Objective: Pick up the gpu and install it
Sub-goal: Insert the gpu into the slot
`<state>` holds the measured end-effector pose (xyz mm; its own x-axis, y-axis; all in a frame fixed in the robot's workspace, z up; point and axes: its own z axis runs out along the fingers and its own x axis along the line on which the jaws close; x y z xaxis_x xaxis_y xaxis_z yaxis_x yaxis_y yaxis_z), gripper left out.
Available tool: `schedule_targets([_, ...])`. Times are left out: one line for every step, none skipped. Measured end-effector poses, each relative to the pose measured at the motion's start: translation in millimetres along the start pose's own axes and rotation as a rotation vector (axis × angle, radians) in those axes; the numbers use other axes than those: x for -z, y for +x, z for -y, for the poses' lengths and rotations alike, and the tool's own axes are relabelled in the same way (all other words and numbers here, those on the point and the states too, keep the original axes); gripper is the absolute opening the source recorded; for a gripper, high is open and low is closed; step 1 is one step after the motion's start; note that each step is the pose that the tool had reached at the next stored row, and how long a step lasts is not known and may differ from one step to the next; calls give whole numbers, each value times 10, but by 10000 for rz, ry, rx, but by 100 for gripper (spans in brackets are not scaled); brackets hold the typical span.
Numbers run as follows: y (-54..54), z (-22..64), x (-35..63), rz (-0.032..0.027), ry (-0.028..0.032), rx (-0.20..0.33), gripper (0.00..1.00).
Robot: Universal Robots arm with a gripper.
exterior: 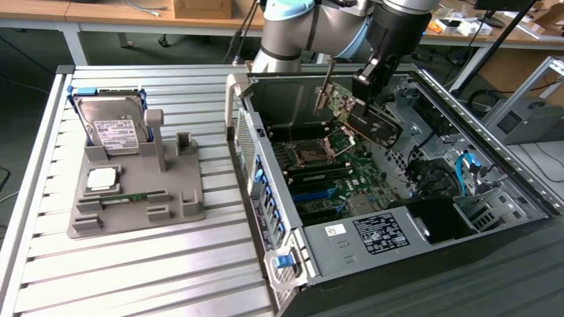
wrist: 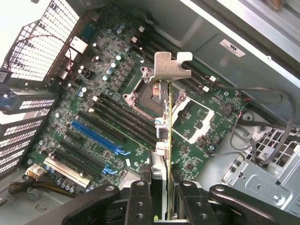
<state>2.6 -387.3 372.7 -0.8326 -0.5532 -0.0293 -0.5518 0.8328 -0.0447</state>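
Wrist view: gripper [wrist: 164,190] jaws clamped on gpu [wrist: 169,117], held edge-on above motherboard [wrist: 108,93]. Risk: slight tilt misses blue slot [wrist: 96,137], bends contacts; silver bracket [wrist: 171,65] snags chassis [wrist: 225,28].

In the exterior view the top edge cuts off the arm [exterior: 291,30], and the lower edge cuts off the table [exterior: 132,277]. The gripper [exterior: 368,89] covers the upper edge of the gpu [exterior: 381,129]. Print on the label [exterior: 381,234] is too small to read. In the wrist view the gpu stands edge-on, faces unseen. Its bracket [wrist: 171,65] hides part of the socket [wrist: 140,96].
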Motion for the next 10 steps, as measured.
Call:
schedule_targets([0,0,0,1,-1,26,27])
schedule_targets([0,0,0,4,-3,83,27])
schedule_targets([0,0,0,6,-4,125,27])
schedule_targets([0,0,0,7,-4,151,27])
schedule_targets([0,0,0,8,-6,181,27])
schedule_targets([0,0,0,10,-6,222,27])
schedule_targets([0,0,0,11,-7,254,27])
schedule_targets([0,0,0,13,-8,284,27])
schedule_targets([0,0,0,14,-9,314,27])
schedule_targets([0,0,0,15,-10,342,27])
